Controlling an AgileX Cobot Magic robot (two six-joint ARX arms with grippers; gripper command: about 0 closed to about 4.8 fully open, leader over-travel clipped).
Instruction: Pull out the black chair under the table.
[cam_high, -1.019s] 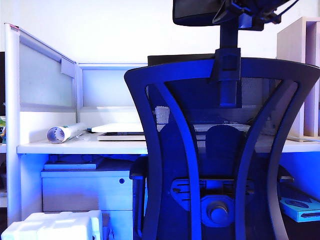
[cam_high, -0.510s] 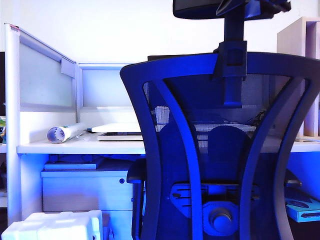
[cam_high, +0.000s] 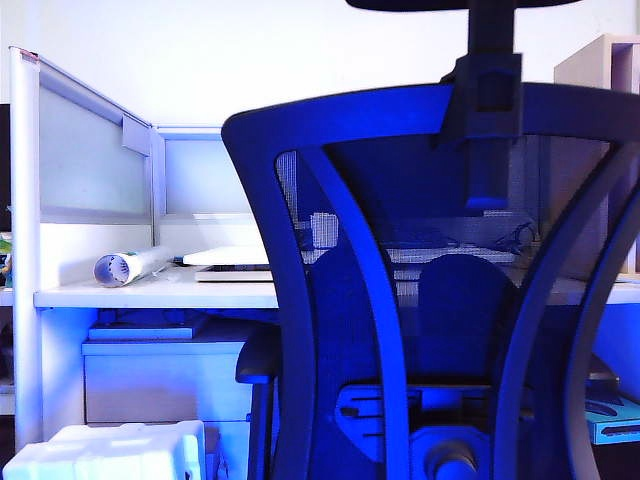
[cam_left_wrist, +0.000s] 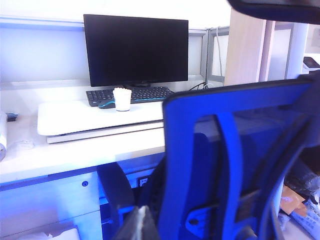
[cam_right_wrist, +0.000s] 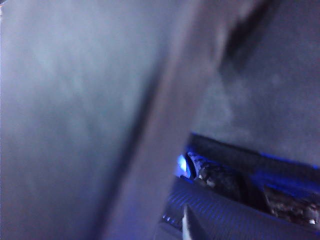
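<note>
Monitor (cam_left_wrist: 135, 49) with keyboard (cam_left_wrist: 131, 94) and white cup (cam_left_wrist: 122, 99) before it on a white board (cam_left_wrist: 95, 116); paper roll (cam_high: 130, 266), drawer cabinet (cam_high: 165, 385), foam block (cam_high: 105, 452) lower down.

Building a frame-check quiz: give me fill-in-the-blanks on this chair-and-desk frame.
1. The black chair shows the exterior camera its ____.
2. On the table, the white cup stands in front of the ____.
3. The monitor screen is ____.
4. The rolled tube lies on the table, on the chair's ____ side in the exterior view.

Missing words: back; keyboard; off; left
</note>
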